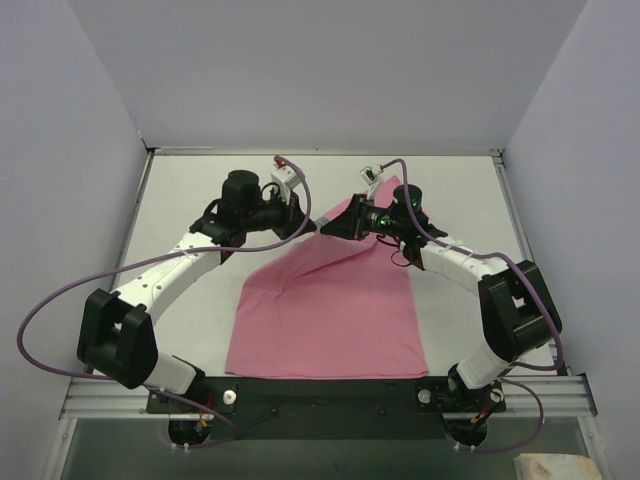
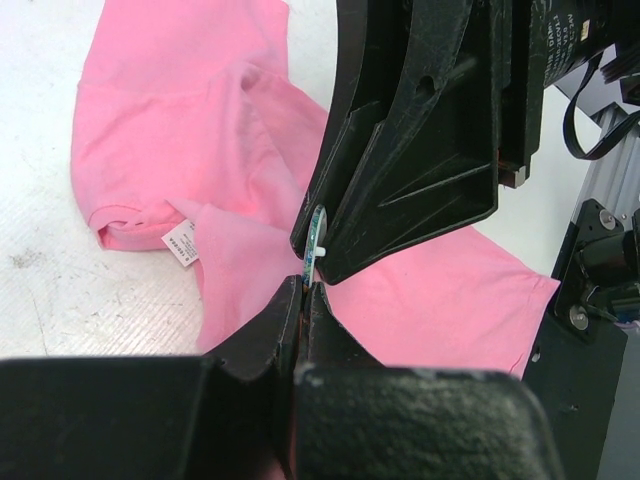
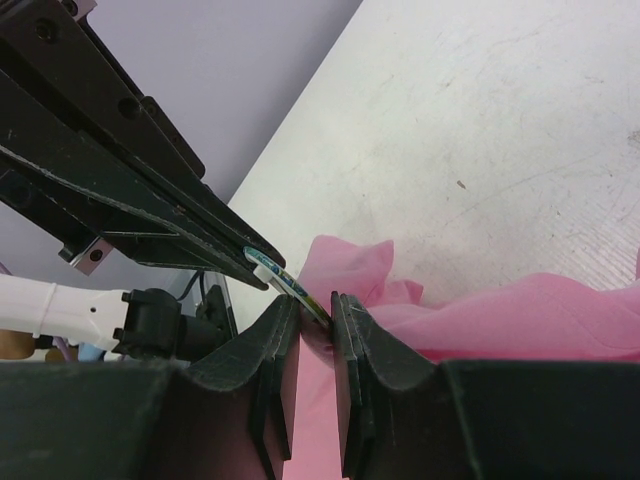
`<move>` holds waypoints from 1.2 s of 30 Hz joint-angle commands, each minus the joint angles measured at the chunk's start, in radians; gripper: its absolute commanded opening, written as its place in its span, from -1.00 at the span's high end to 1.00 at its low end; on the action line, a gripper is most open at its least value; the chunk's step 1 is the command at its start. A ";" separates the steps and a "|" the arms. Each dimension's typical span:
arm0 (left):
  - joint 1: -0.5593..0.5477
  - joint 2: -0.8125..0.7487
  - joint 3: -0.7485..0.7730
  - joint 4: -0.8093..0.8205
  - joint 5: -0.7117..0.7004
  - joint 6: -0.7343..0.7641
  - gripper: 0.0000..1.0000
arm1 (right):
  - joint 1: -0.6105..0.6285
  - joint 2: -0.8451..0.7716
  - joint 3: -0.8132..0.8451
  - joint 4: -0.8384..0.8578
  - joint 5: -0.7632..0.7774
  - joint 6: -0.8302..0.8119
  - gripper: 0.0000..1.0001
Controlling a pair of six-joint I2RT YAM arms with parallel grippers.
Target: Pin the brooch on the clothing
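Pinning looks under way, not finished. At centre frame the left gripper [image 1: 310, 226], jaws pressed together, holds the brooch [image 3: 296, 290] edge-on against a raised fold of the T-shirt [image 1: 330, 320], pinched between the narrowly parted jaws of the right gripper [image 1: 328, 228]. Fastening and letting go are left.

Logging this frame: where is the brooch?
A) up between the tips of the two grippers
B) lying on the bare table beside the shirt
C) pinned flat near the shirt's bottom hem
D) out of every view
A: in the right wrist view the brooch sits edge-on between the fingers of the right gripper, and the tip of the shut left gripper meets it, above the pink T-shirt.
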 commanded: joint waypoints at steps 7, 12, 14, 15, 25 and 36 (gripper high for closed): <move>0.008 -0.008 -0.053 0.115 0.115 -0.069 1.00 | 0.000 -0.027 -0.017 0.236 -0.001 0.039 0.83; 0.016 0.000 -0.067 0.137 0.123 -0.080 1.00 | -0.003 -0.019 -0.018 0.249 -0.006 0.049 0.82; 0.018 0.001 -0.070 0.139 0.120 -0.080 1.00 | -0.006 -0.016 -0.021 0.269 -0.008 0.063 0.81; 0.018 0.001 -0.070 0.139 0.120 -0.080 1.00 | -0.008 -0.016 -0.024 0.274 -0.009 0.066 0.81; 0.041 0.018 -0.101 0.183 0.126 -0.107 1.00 | -0.016 -0.008 -0.041 0.355 -0.028 0.101 0.78; 0.054 0.009 -0.119 0.201 0.110 -0.116 1.00 | -0.023 -0.011 -0.049 0.378 -0.031 0.117 0.25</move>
